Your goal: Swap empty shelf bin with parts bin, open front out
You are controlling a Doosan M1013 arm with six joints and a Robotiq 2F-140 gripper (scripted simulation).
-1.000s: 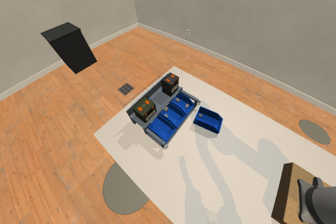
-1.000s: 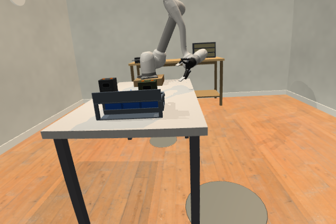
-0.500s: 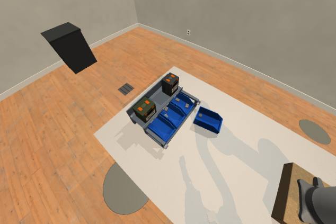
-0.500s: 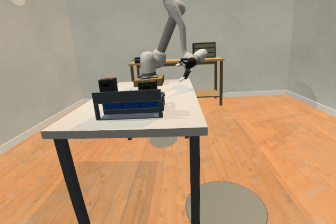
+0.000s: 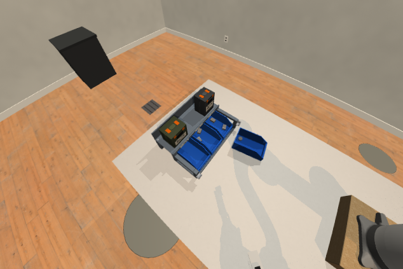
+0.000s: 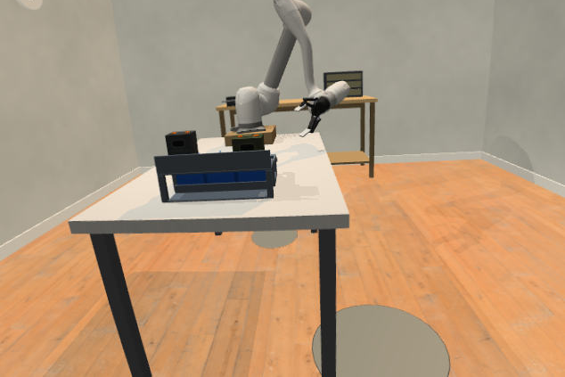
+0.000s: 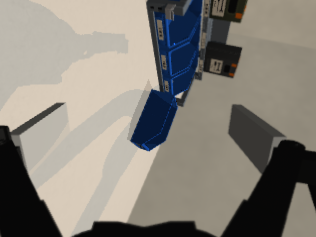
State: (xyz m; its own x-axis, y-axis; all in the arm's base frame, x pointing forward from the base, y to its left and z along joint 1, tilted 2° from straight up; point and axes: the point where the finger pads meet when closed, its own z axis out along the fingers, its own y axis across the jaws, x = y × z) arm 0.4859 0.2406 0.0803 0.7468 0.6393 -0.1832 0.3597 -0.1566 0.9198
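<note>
Fingers of my gripper [image 6: 307, 119] are spread wide with nothing between them; in the wrist view the two grey pads [image 7: 254, 133] stand far apart at either side of the frame. I see the gripper hanging above the far right corner of the table [image 6: 291, 208], well apart from the shelf [image 5: 234, 119]. On the table just right of the shelf sits the bin with the parts [image 5: 250, 144], blue and upright, with a small grey part lying inside it. It is near the shelf's right end but I cannot tell whether it touches. In the shelf stand three blue bins in a row: the empty bin [image 5: 194, 156] takes the left spot, and the other two bins [image 5: 211, 130] hold small grey parts. On the shelf's top board rest a green case [image 5: 173, 130] at the left and a black case [image 5: 204, 100] at the right, both with orange clasps. My arm [image 6: 291, 44] rises from a wooden block [image 5: 344, 226] at the table's far end.
</note>
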